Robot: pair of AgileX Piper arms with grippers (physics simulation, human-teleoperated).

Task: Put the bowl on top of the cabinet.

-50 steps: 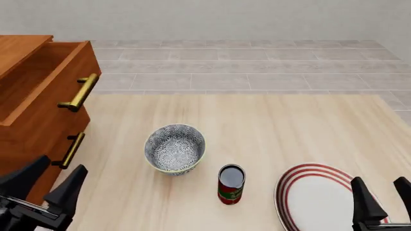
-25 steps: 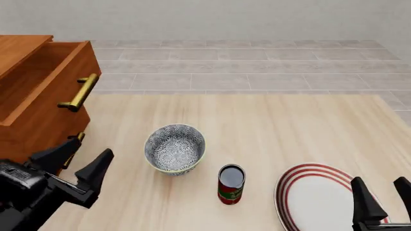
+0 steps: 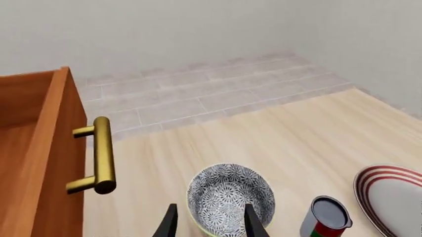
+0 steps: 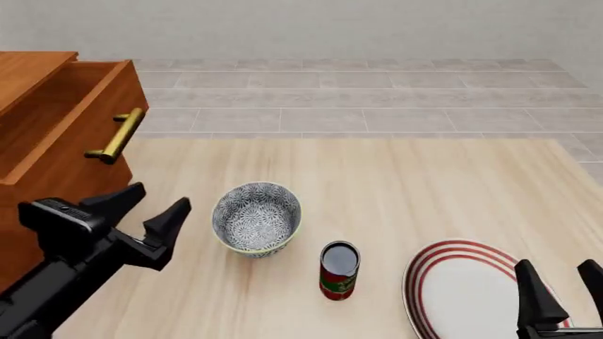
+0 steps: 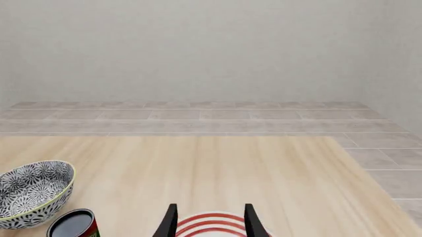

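Note:
The bowl (image 4: 256,216), blue-grey patterned with a pale rim, stands upright on the table left of centre; it also shows as the bowl (image 3: 230,199) and the bowl (image 5: 33,192). The cabinet (image 4: 56,141), reddish-brown with brass handles, fills the left edge, its upper drawer pulled out; the left wrist view shows the cabinet (image 3: 39,163). My left gripper (image 4: 151,206) is open, just left of the bowl and apart from it; in its own view the left gripper (image 3: 209,221) points at the bowl. My right gripper (image 4: 558,284) is open over the plate, as is the right gripper (image 5: 208,217).
A red can (image 4: 339,270) stands just right of and nearer than the bowl. A white plate with red rings (image 4: 471,289) lies at the front right. A brass handle (image 3: 100,157) juts from the drawer front near my left gripper. Tiled floor lies beyond the table's far edge.
My left arm has swung forward and right from the front left corner toward the bowl, rising along the cabinet front. The bowl, can, plate and right gripper have stayed put.

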